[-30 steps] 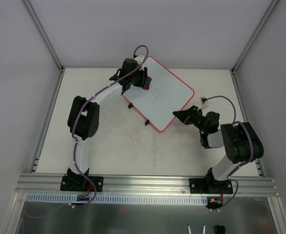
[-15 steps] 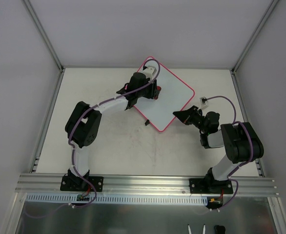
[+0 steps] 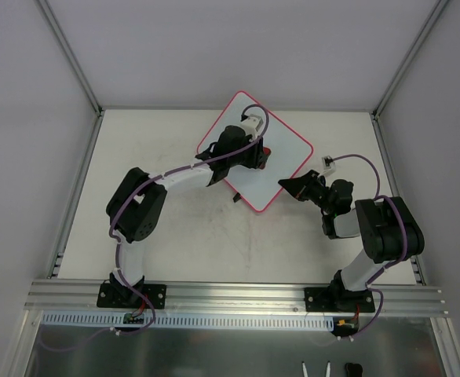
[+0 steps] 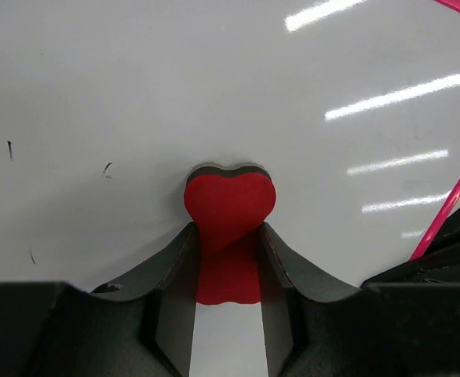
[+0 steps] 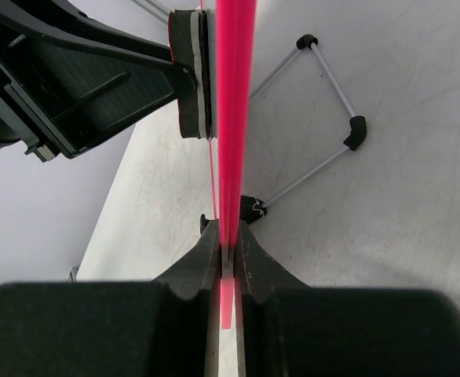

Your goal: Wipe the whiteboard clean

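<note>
Sweeping rightward since a second ago, the left arm (image 3: 181,174) is now wiping mid-board, its left fingers (image 4: 171,275) clamping tight on the red eraser (image 4: 230,200) and pressing it flat to scrub. Further right, the whiteboard (image 3: 283,157) is resting far-centre on the table (image 3: 183,232), while the right fingers (image 5: 192,271) are pinching its pink rim, likely steadying it.

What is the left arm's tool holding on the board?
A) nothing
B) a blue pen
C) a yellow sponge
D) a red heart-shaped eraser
D: the left tool is shut on a red eraser with a heart-shaped end, pressed to the whiteboard.
</note>
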Robot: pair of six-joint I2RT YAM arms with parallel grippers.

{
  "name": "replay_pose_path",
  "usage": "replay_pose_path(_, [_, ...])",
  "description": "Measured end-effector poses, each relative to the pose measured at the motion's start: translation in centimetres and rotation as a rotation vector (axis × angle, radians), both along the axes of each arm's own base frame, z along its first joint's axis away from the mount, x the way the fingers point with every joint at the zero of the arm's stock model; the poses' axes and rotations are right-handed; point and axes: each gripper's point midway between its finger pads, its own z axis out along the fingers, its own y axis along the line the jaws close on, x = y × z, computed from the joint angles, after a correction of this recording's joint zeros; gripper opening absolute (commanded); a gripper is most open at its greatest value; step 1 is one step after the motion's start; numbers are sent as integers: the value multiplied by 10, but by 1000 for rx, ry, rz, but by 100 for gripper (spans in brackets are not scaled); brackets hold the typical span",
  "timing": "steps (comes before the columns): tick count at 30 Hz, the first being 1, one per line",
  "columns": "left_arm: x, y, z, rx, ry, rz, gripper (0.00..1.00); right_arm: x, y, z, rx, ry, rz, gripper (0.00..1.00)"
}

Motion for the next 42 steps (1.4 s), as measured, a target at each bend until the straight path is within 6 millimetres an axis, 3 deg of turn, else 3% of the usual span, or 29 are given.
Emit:
replay_pose_path(5, [14,18,-1,-20,29,14,7,0,0,0,-1,-3,2,0])
replay_pose_path(12, [64,96,-19,-13,88,168,8,-1,1,1,-1,-7,7,0])
replay_pose_path(16, [78,125,-30,-3,113,224,8,-1,1,1,-1,-8,9,0])
replay_pose_path(26, [69,114,-32,13,78,236,9,-1,1,1,1,-7,11,0])
replay_pose_path(29, [51,99,-33,9,74,213,9,-1,1,1,0,-7,11,0])
replay_pose_path(36, [-14,49,-39,-21,74,126,9,0,1,1,-3,-8,8,0])
replay_pose_path(42, [-26,33,-36,-40,72,102,11,0,0,1,-4,-7,4,0])
